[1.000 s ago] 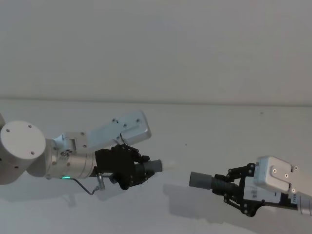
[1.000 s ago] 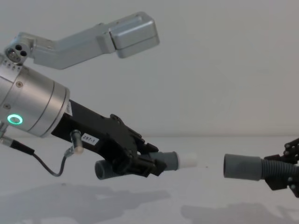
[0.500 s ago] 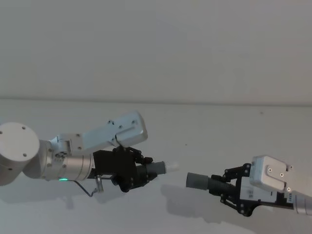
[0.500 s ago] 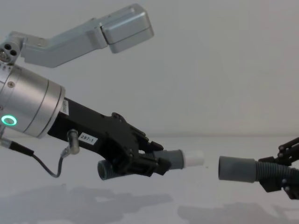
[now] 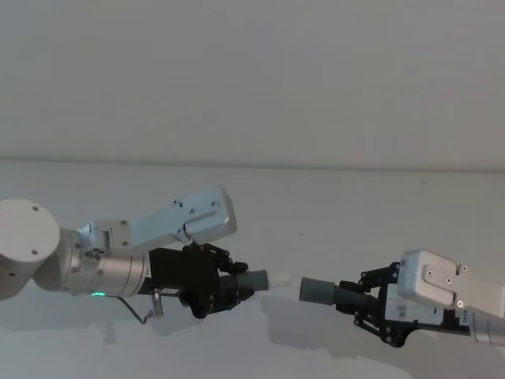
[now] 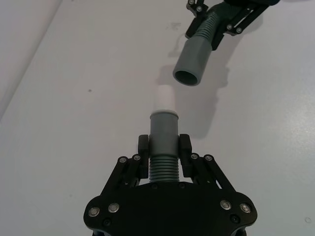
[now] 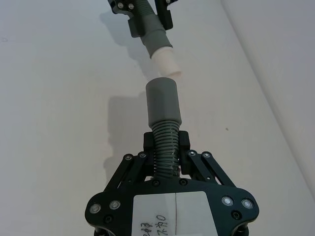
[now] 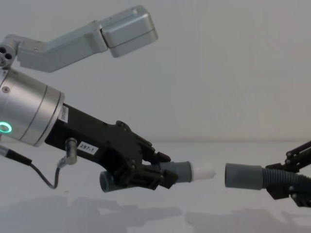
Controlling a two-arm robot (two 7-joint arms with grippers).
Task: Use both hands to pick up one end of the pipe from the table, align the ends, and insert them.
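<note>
2 robot arms hold 2 short grey pipe pieces in the air above a plain white counter [image 5: 331, 205], the ends facing each other across a small gap.

The left gripper [image 5: 229, 284] comes in from the left, its jaws pinching the ribbed part of the left pipe piece [image 6: 163, 142]. This piece ends in a grey collar with a small white tip [image 8: 203, 172] pointing right. The right gripper [image 5: 364, 304] comes in from the right, jaws pinching the ribbed part of the right pipe piece [image 7: 163, 118], whose plain grey socket mouth [image 8: 228, 175] faces left. Tip and socket are close but apart; nothing is inserted yet. Neither piece touches the counter.

What could go wrong: the 2 pieces look not quite on 1 line. If the arms close the gap like this, the white tip would likely strike the socket rim rather than enter, and the push could twist a piece in its jaws or slide it along the ribbed grip.

What the views add: from the chest view, side-on, the heights look nearly level, with the left piece tilted slightly. The left wrist view looks along the left piece and shows the open dark hole of the socket, off to 1 side of the tip's line. The right wrist view shows the tip angled towards the socket. The head view shows the gap from above.
</note>
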